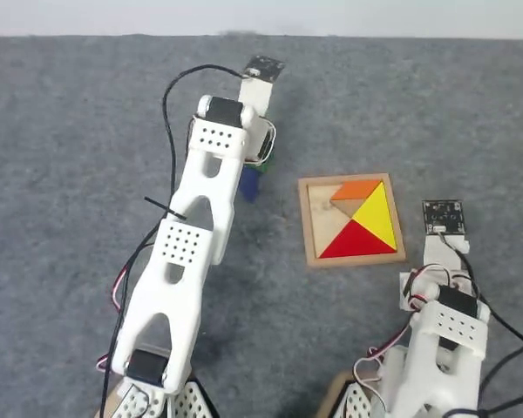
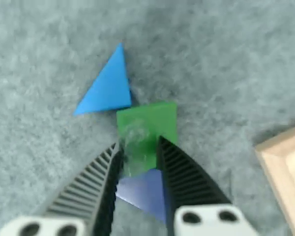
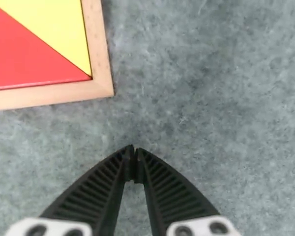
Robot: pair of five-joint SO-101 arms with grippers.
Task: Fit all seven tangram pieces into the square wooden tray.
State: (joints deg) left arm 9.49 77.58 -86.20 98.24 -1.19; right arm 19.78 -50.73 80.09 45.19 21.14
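On grey mat [image 1: 70,131], toward 3 o'clock from the middle of the high view: tray [image 1: 303,223], partly filled. Inside it, red triangle [image 1: 356,241] along the 6 o'clock edge, yellow triangle [image 1: 380,213] against the 3 o'clock edge, and orange piece [image 1: 356,189] at 12 o'clock. All three flat and touching one another. Bare wood across the 9 o'clock part of the tray floor.

Well apart from the tray, toward 9 o'clock of it: left gripper [image 2: 137,146], at the end of an arm stretched up the mat toward 12 o'clock. Part open at green square [image 2: 148,119], jaws not pressed to the sides of it. Just beside the square's far corner, light blue triangle [image 2: 107,87], flat on the mat. Between the jaws, nearer the wrist, dark blue piece [image 2: 146,192], touching the square; impossible to tell whether lying on the mat or lifted. From above, visible as a dark blue sliver just under the gripper, at 6 o'clock of the green. A corner of the tray at the edge of the left wrist view, apart from the three loose pieces.

At 4 o'clock of the tray, near its corner: right gripper [image 3: 133,151], pinched fully together on nothing, over bare mat. Red and yellow triangles close by, inside the rim.
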